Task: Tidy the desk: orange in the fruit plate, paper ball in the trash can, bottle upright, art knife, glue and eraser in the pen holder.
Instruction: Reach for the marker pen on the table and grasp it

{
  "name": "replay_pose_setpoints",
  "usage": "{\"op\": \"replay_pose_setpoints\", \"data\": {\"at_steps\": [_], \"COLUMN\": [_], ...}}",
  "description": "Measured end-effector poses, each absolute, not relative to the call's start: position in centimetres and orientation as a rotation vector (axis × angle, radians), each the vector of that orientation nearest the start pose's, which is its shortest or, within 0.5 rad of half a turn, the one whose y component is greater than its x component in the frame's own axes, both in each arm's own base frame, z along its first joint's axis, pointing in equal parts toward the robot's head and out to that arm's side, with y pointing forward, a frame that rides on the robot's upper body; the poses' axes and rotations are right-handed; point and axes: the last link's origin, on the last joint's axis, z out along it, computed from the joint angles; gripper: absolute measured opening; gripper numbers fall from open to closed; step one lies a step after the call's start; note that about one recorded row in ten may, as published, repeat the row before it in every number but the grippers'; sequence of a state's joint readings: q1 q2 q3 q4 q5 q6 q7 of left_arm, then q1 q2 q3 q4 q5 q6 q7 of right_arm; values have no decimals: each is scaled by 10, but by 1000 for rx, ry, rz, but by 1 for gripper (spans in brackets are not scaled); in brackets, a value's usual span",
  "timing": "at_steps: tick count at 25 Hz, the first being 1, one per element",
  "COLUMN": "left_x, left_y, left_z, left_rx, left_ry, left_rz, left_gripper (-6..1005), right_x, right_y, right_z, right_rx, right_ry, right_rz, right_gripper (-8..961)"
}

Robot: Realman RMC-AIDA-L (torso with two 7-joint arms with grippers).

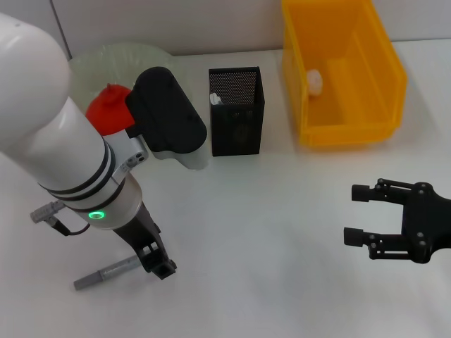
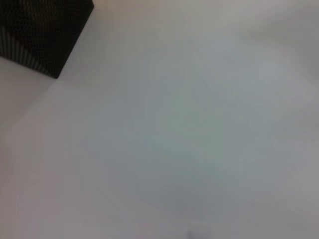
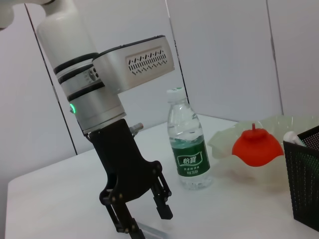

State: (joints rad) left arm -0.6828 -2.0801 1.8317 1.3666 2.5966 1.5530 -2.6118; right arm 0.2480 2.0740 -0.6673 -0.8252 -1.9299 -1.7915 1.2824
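We see a white, matte worktop (image 1: 268,232) spreading under the left fingers (image 1: 163,269) and under the right fingers (image 1: 354,236), and filling the wide gap between the 2 sets. A soft shadow lies on it just beside the left fingers. Well beyond both sets of fingers, at the far edge of the worktop, rises a pale panelled wall (image 1: 176,21). In the right wrist view we make out 3 thin dark seams (image 3: 170,50) running up that wall behind the left fingers.
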Motion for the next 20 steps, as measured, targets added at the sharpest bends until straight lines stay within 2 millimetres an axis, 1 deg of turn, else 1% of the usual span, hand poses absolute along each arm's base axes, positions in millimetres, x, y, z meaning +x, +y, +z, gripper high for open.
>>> {"op": "replay_pose_setpoints", "data": {"at_steps": [6, 12, 19, 20], "left_x": [-146, -152, -153, -153], "left_y": [322, 326, 327, 327], "left_z": [-73, -76, -76, -76], "left_rx": [-2783, -2785, -2791, -2791], "left_ry": [-430, -449, -432, -434], "left_rz": [879, 897, 899, 898], "left_gripper": [632, 627, 615, 598], "right_x": [308, 309, 309, 308], "right_y": [247, 246, 245, 245], "right_z": [37, 37, 37, 37], "right_rx": [-2684, -2684, -2687, -2688], "right_ry": [578, 581, 580, 579], "right_rz": [766, 767, 773, 775], "right_gripper": [802, 802, 802, 802]}}
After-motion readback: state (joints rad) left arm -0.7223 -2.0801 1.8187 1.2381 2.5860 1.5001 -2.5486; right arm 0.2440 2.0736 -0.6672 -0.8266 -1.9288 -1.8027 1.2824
